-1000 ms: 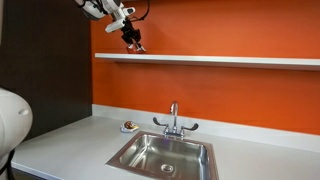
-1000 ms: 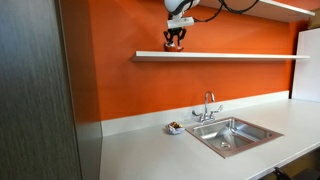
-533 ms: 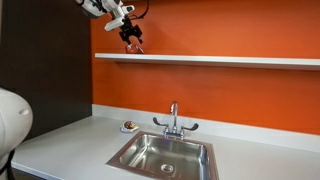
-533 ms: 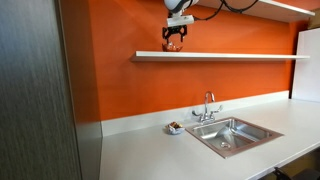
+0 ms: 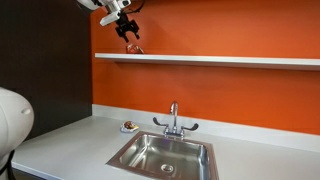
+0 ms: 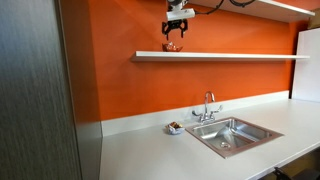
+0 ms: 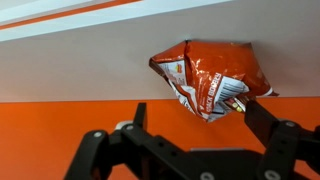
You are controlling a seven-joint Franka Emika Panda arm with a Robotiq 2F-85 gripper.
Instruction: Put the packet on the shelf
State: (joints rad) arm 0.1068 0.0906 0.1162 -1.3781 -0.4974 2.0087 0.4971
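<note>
Exterior views distant, opposite angles, sharing shelf (image 5: 220, 60); wrist close

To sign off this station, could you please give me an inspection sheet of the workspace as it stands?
Surface: grey countertop with a steel sink and faucet; looks dry.
Job's things: the packet, red and crumpled, lies on the shelf near its end.
Clutter: one small brown-and-white object on the counter beside the faucet.
Grippers: the gripper is open, above the packet and apart from it.
Cables: a black cable loops off the arm, above the shelf.
Surroundings: orange wall, dark wood-look panel.
</note>
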